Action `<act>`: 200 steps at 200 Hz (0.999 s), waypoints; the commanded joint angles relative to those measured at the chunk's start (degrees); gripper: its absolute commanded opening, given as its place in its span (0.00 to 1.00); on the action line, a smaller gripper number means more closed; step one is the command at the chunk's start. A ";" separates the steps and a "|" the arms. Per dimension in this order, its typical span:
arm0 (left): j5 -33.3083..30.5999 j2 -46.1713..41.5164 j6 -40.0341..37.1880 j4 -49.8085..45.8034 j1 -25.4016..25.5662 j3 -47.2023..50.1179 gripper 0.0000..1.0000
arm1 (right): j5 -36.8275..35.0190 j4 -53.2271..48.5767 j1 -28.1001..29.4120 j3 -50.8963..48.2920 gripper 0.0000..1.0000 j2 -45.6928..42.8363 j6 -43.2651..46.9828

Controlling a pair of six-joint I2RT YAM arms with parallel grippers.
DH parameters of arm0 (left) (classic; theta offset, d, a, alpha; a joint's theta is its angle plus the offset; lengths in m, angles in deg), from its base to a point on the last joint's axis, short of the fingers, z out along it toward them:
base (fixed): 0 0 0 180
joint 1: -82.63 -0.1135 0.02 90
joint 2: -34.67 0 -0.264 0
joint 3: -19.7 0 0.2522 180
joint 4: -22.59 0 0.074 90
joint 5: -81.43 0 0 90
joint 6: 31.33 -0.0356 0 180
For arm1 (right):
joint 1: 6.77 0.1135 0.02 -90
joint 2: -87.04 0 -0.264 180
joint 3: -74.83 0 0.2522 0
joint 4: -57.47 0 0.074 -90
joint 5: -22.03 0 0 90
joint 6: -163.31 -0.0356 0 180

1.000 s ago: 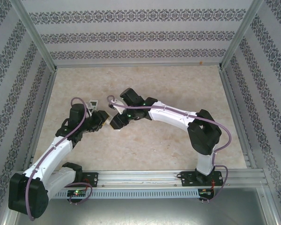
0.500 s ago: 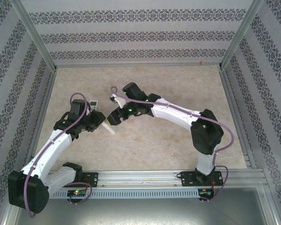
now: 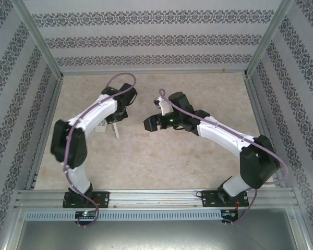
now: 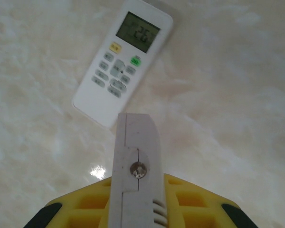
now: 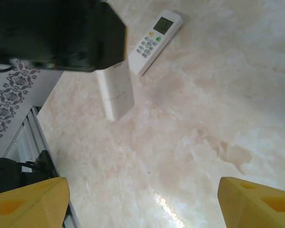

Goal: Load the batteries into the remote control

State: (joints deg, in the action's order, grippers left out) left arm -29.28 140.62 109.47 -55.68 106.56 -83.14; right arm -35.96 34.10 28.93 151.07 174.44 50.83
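Both arms have swung toward the far side and apart; your right gripper (image 3: 149,124) has opened wide and holds nothing.
Your left gripper (image 4: 137,192) pinches a slim white casing (image 4: 135,142). The remote control (image 4: 123,61) lies face-up on the table (image 4: 232,95), and its lit display suggests the batteries are loaded.

The table (image 4: 237,95), a pale beige marbled surface, carries a white remote (image 4: 123,61) lying flat, face up, with its display lit. The remote rests just to the left of the left gripper (image 4: 135,190) and well to the left of the right gripper (image 5: 142,199).
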 commanded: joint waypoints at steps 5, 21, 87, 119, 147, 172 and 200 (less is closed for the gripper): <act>-6.96 9.31 0.44 -13.82 0.75 -9.34 0.00 | 2.53 0.34 -1.48 -0.87 0.82 -3.24 -1.86; -9.54 15.74 -0.95 -17.87 2.70 -16.16 0.00 | 3.91 0.05 -2.12 -1.58 0.82 -4.30 -1.78; -25.30 45.27 -1.41 -37.72 6.87 -53.64 0.00 | 5.72 0.73 -3.26 -5.28 0.84 -8.04 -1.84; -25.74 49.72 -0.52 -37.26 6.67 -54.73 0.04 | 6.12 -0.51 -4.69 -6.33 0.84 -10.66 -1.58; -20.40 51.24 -2.42 -33.83 6.70 -54.03 0.22 | 6.32 -1.46 -6.47 -6.82 0.85 -12.34 -1.69; -13.73 49.87 -6.00 -26.62 6.66 -52.18 0.35 | 6.14 -2.81 -8.96 -7.32 0.85 -14.61 -1.80; -9.23 47.96 -7.55 -21.52 6.55 -51.55 0.43 | 5.96 -6.02 -13.37 -8.03 0.87 -18.33 -1.35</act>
State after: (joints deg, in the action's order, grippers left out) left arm -45.36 189.65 104.14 -81.56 113.64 -135.03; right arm -30.93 31.48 18.75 144.12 159.77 49.34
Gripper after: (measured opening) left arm 0.411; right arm 0.863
